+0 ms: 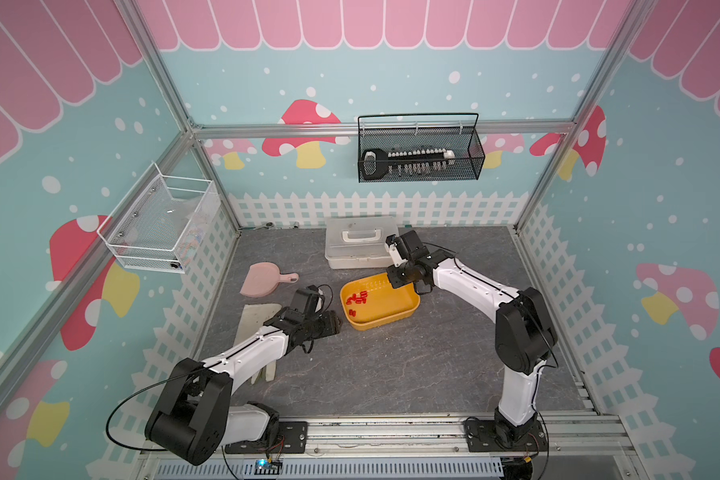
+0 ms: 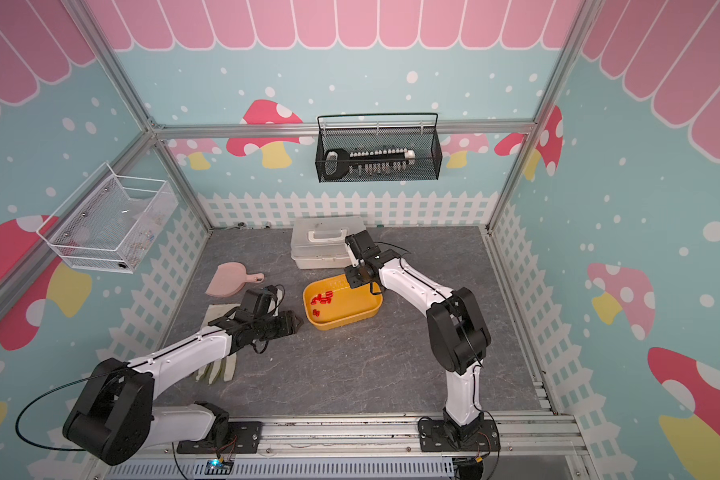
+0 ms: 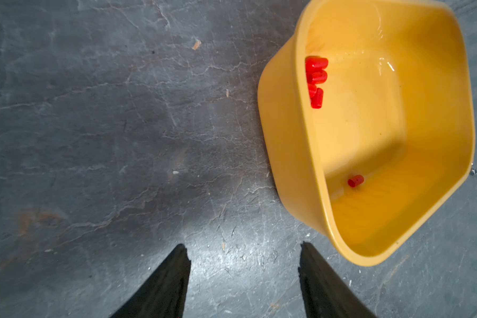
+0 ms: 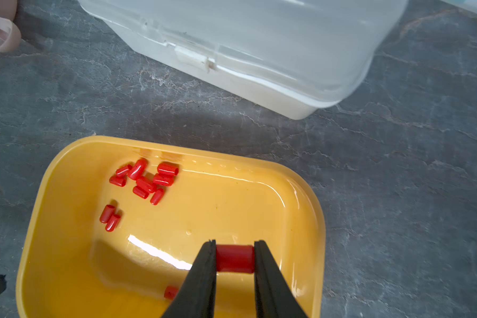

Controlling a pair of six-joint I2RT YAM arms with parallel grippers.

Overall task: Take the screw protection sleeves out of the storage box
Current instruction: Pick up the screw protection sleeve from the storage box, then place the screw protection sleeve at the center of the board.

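Grey tabletop (image 4: pixel 397 192), right tool (image 4: pixel 235 244) clamped on red sleeve (image 4: pixel 235 260), left tool (image 3: pixel 244 247) apart; stray sleeve (image 4: pixel 170 292) half hidden

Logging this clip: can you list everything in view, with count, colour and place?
storage box: one, yellow-orange, mid-table
screw protection sleeves: about twelve, red, all loose in the box except one gripped over it
lidded case: one, white, just behind the box
scoop: one, pink, left of the box
glove: one, pale, left side of the table, partly covered
black mesh basket: one, on the back wall, holding a tool rack
white mesh basket: one, on the left wall
table: one, grey stone pattern
left pincer: black, open, over bare table beside the box
right pincer: black, shut on one sleeve over the box
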